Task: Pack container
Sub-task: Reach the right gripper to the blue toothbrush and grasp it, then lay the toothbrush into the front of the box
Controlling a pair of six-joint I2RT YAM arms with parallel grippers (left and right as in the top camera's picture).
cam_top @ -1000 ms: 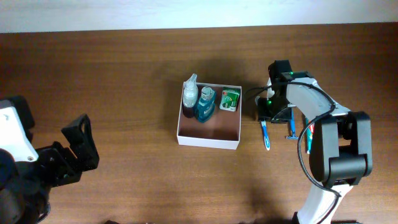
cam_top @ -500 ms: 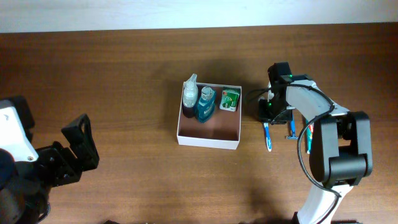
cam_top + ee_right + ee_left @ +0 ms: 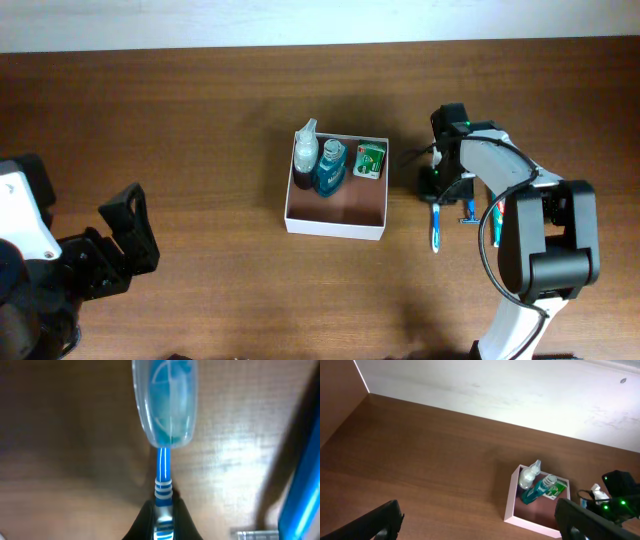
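At the near left corner of the table, the left gripper is hovering well apart from everything else. Its two dark fingers are standing spread wide at the bottom corners of the left wrist view.

Further in on the right side, the right gripper is pinching the handle of one blue toothbrush. Its two fingertips are pressing in on either side of the striped grip. The brush is pointing away from the wrist camera, and a clear cap is covering its head. Whether it is resting on the wood or hanging just above it, I cannot tell.

From overhead, three slim things are lying in a row just right of the container. The toothbrush is nearest its wall but not touching it. One razor is lying beside the brush. One blue, red and white thing is showing partly under the right arm, too hidden to name.

The single container is sitting flat and open at the middle of the table, with its pinkish-brown floor showing in the near half. Three things are crowding its far side: one clear spray bottle at the left, one teal bottle touching it, and one green-and-white packet in the far right corner.

Beyond the far table edge, a white surface is running across the frame.
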